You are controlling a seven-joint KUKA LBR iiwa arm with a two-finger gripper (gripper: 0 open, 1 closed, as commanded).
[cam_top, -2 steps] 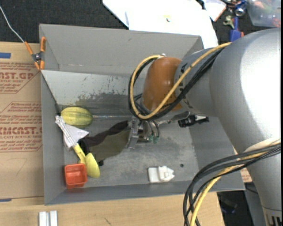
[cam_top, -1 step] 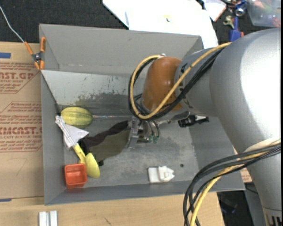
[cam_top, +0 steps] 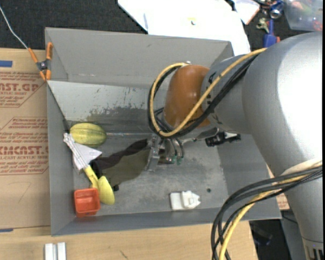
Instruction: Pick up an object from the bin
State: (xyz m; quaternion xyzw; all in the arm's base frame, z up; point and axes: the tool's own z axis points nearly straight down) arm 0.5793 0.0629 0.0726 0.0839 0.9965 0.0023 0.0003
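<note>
While hovering near bin (cam_top: 135,53) ctr, gripper (cam_top: 161,155) is sitting at 3 o'clock end of dark cloth (cam_top: 122,166).
Cloth is lying toward bin's 9 o'clock, w/ yellow utensil (cam_top: 101,186) at its 8 o'clock; gripper apart or together: can't tell.

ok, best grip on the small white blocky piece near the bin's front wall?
Probably across the narrow width of the small white blocky piece, straight down from above: it lies flat and alone on the grey metal bin's bare floor, longer left to right.
</note>
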